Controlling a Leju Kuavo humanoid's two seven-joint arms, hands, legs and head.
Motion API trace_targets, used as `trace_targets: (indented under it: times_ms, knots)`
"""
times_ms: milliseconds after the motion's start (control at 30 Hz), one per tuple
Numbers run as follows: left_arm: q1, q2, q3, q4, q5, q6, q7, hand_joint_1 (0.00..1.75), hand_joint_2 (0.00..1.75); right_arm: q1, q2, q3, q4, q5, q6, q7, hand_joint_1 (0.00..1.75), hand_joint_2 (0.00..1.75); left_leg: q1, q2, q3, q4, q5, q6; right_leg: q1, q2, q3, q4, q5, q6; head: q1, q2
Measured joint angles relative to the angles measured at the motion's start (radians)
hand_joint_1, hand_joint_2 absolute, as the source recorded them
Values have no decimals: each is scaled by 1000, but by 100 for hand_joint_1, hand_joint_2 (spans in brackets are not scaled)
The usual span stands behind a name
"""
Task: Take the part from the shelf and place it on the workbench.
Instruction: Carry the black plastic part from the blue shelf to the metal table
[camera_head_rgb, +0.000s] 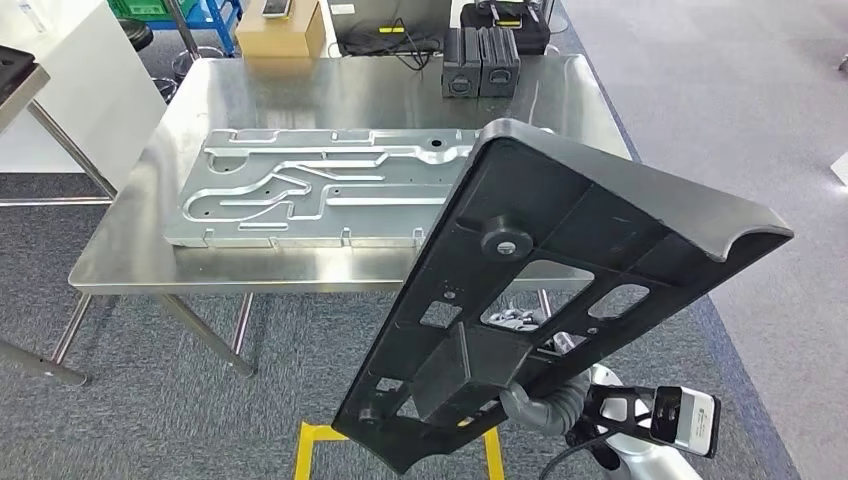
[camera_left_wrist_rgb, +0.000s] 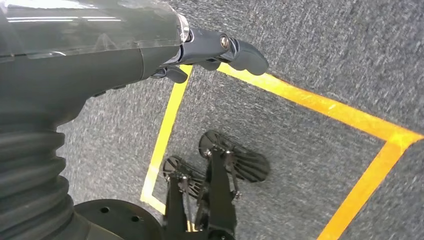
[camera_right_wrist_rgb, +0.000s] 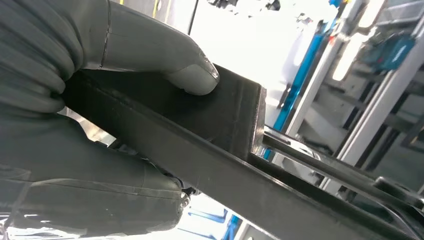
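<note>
A large black plastic part (camera_head_rgb: 560, 260) with ribs and cut-outs is held tilted in the air in front of the steel workbench (camera_head_rgb: 330, 95), its upper end over the bench's near right corner. My right hand (camera_head_rgb: 535, 405) grips the part's lower edge from below. In the right wrist view the thumb (camera_right_wrist_rgb: 190, 75) presses on the part's black rim (camera_right_wrist_rgb: 220, 150), with the fingers wrapped under it. My left hand (camera_left_wrist_rgb: 210, 47) hangs over the grey carpet, its dark fingers loosely extended and holding nothing.
A machined aluminium plate (camera_head_rgb: 320, 190) covers the middle of the workbench. Two black boxes (camera_head_rgb: 480, 60) and a cardboard box (camera_head_rgb: 280, 30) stand at its far edge. A white table (camera_head_rgb: 60, 80) is at the left. Yellow tape (camera_head_rgb: 310, 450) marks the carpet.
</note>
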Motion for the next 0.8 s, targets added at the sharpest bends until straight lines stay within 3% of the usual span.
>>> trace_targets:
  times_ms: [67, 133, 200, 267, 300, 333, 400, 467, 567, 633, 733, 767, 800]
  knots:
    - [-6, 2, 0, 0, 3, -3, 0, 0, 175, -18, 1, 4, -17, 12, -40, 0, 173, 175, -1, -1, 18, -7, 0, 10, -4, 0, -4, 26, 4, 9, 0, 0]
    - [-14, 3, 1, 0, 6, -4, 1, 0, 175, -40, 1, 13, -34, 21, -85, 0, 173, 175, 0, -2, 37, -17, -7, 20, -7, -4, -55, 113, 6, 15, 0, 0]
    - [-17, 3, 2, 0, 6, -4, 1, 0, 175, -53, 0, 23, -48, 29, -127, 0, 173, 175, 0, -2, 54, -20, -22, 27, -8, -7, -137, 229, -40, 21, 0, 0]
    - [-18, 3, 2, 0, 8, -1, 1, 0, 175, -55, -2, 30, -65, 51, -168, 0, 173, 175, 0, -5, 74, -20, -40, 29, -8, -7, -198, 285, -100, 25, 0, 0]
    - [-17, 3, 3, 0, 11, 2, 2, 0, 175, -51, -4, 33, -76, 71, -189, 0, 173, 175, 0, -8, 86, -20, -50, 29, -7, -8, -208, 271, -101, 23, 0, 0]
    - [-17, 1, 3, 0, 14, 5, 3, 0, 175, -43, -5, 35, -90, 98, -211, 0, 173, 175, 0, -10, 100, -20, -59, 29, -5, -8, -205, 229, -75, 19, 0, 0]
    - [-15, -5, 6, 0, 22, 11, 1, 0, 175, -15, -6, 41, -128, 164, -254, 0, 173, 175, -1, -16, 124, -18, -79, 26, 4, -7, -176, 96, 39, 2, 0, 0]
    - [-13, -11, 12, 1, 31, 12, -6, 0, 175, 16, -6, 52, -169, 222, -295, 0, 173, 175, -1, -20, 135, -18, -94, 19, 13, -4, -156, 14, 117, -10, 0, 0]
    - [-8, -13, 21, 1, 38, 4, -16, 0, 175, 59, -8, 62, -231, 282, -368, 0, 173, 175, -3, -20, 140, -8, -102, 3, 9, -3, -142, -5, 129, -19, 1, 0]
    - [-7, -13, 23, 1, 42, -4, -22, 0, 175, 83, -11, 63, -259, 316, -424, 0, 173, 175, -2, -13, 123, 41, -128, -7, 2, -6, -125, -17, 126, -26, 0, 0]
    - [-6, -12, 27, 1, 46, -8, -28, 0, 175, 95, -13, 29, -258, 350, -468, 1, 173, 175, 12, -7, 27, 215, -210, -25, -2, -9, -118, -21, 120, -30, 0, 0]
    - [-5, -11, 28, 1, 46, -9, -28, 0, 175, 90, -12, 1, -246, 368, -468, 3, 173, 175, 17, -6, 1, 253, -221, -31, -3, -9, -117, -21, 118, -29, 0, 0]
    - [-4, -11, 28, 1, 46, -11, -29, 0, 175, 77, -9, -34, -223, 396, -468, 5, 173, 175, 23, -4, -9, 257, -212, -38, -6, -9, -117, -20, 117, -26, 0, 0]
